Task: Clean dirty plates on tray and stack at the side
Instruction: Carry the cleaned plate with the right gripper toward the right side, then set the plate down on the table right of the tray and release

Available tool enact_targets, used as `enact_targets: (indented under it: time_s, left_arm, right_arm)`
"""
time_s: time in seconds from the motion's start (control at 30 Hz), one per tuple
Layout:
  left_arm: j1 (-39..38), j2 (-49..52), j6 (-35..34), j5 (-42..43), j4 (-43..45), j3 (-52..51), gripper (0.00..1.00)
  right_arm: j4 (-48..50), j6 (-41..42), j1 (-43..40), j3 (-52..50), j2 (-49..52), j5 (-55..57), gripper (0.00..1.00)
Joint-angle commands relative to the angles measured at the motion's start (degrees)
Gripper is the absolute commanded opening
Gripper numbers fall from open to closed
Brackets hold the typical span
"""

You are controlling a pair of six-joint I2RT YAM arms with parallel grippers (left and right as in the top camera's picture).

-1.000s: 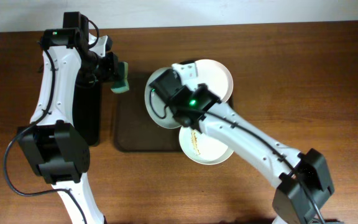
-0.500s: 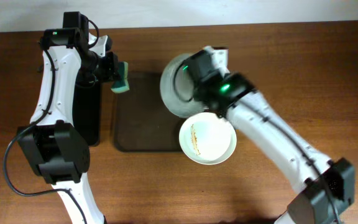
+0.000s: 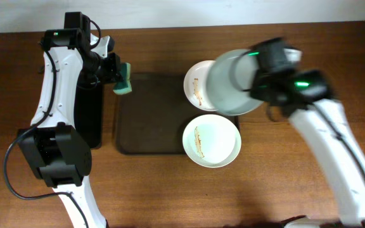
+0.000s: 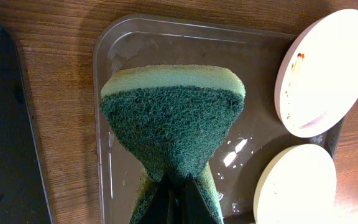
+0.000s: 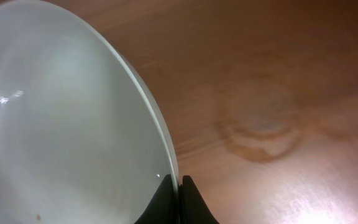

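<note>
Brown wooden bench [image 3: 334, 44], seen from overhead, with the dark tray [image 3: 147, 120] at centre and a narrow black tray [image 3: 89, 120] along its left side.

Right gripper [image 5: 180, 186]: clamped on the rim of one plate, fingers closed over its edge. This held plate [image 3: 230, 92] is off the surface, motion-blurred in the overhead view, and hangs over the tray's right edge with part of it over bare bench. The wrist view shows a glossy pale surface with one small speck near the lower edge. I cannot tell which face this is, or whether it is fully clean.

Left gripper [image 4: 180, 190]: pinched together on a green sponge [image 4: 173, 118], scouring side towards the camera, held above the tray's far-left corner and touching no plate.

Other plates:
- far plate [image 3: 194, 85], partly under the held one, at the tray's far-right edge. Brown-yellow streaks show on its face.
- near plate [image 3: 211, 140], overlapping the tray's near-right corner, with a streak left of its middle.

Progress, my judgement: early. No stack exists at the side. At best one plate is wiped and on its way to start the stack. The two streaked plates need scrubbing, then stacking, so most of the work is left.
</note>
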Motion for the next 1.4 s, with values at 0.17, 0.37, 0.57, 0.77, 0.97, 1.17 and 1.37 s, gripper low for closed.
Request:
enact_targets:
  time_s: [0.17,0.37,0.57,0.77,0.97,1.17,1.37]
  left_arm:
    - [-0.22,-0.31,1.11,0.20,-0.11,0.90,0.01]
    - [-0.22,-0.31,1.11,0.20,-0.04,0.90,0.01]
    - [-0.33,-0.31,1.11,0.17,-0.04,0.90,0.01]
    - [-0.33,-0.31,1.11,0.17,0.39,0.90,0.01]
    - [-0.33,-0.31,1.11,0.20,0.39,0.90,0.01]
    - [-0.33,-0.31,1.09,0.22,0.37,0.90,0.01]
    - [-0.33,-0.31,1.11,0.22,0.37,0.90,0.01]
  right_arm:
    - [6.25,-1.09,-35.15,-12.76,-3.04,-17.97,0.04]
    - [23.41,-1.14,-47.25,-27.63,-2.97,-22.88,0.04]
    - [36.44,-0.92,-48.17,-35.34,1.36,-20.31,0.04]
    - [40.39,-0.98,-48.09,-35.34,10.84,-21.22,0.04]
    - [43.54,-3.76,-44.65,-35.34,16.68,-25.68,0.04]
    - [45.62,-3.48,-39.34,-35.34,20.06,-25.20,0.04]
    - [44.89,-2.03,-38.66,-35.34,20.50,-25.09,0.04]
